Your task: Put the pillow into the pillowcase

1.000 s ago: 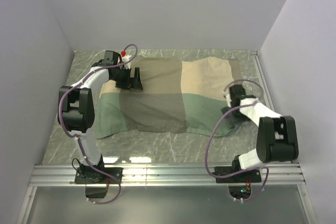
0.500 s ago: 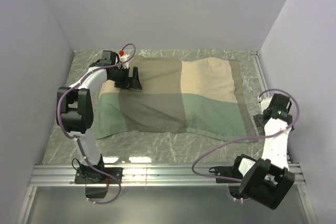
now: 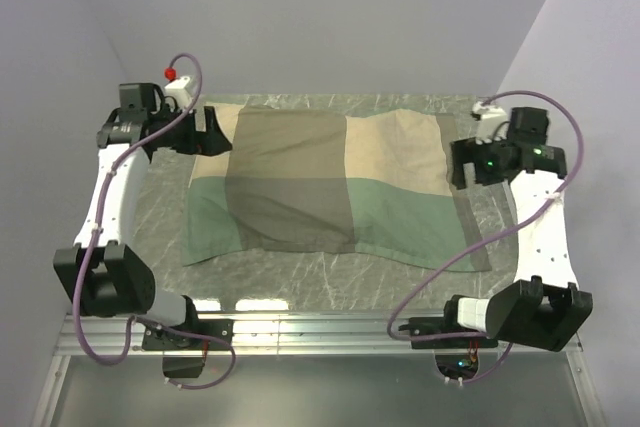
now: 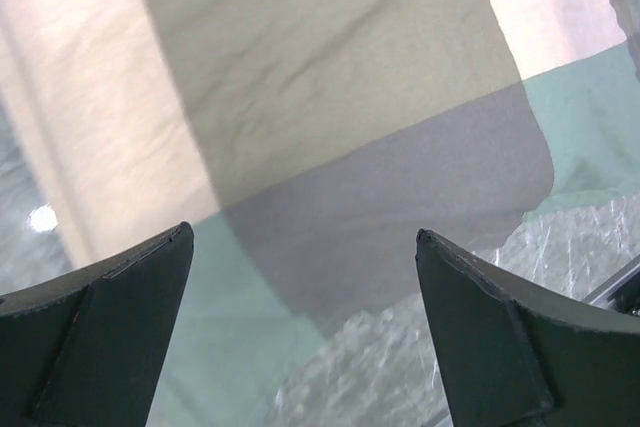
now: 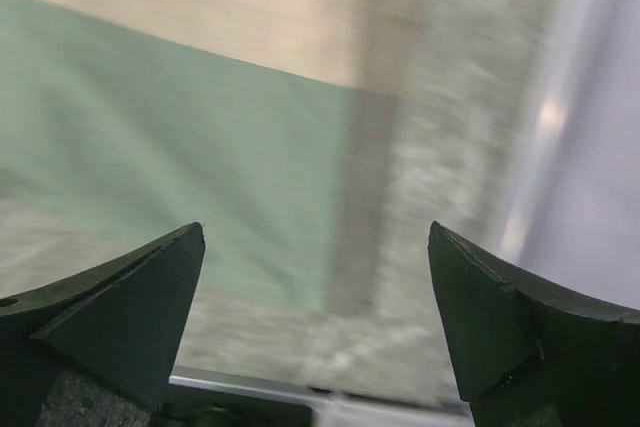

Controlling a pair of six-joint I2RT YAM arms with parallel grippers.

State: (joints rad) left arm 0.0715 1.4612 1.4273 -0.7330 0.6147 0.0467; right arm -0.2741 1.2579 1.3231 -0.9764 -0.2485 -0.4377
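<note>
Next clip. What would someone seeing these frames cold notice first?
The large limp fabric pillowcase in beige, brown and green blocks lies spread across the middle of the grey-green marbled table. The left pincer hangs open by its far left corner and the right pincer is open at its right edge. Neither holds anything.

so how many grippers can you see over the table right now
2. The left gripper hangs open by the far-left corner of the pillowcase; the right gripper hangs open at its right edge.
</note>
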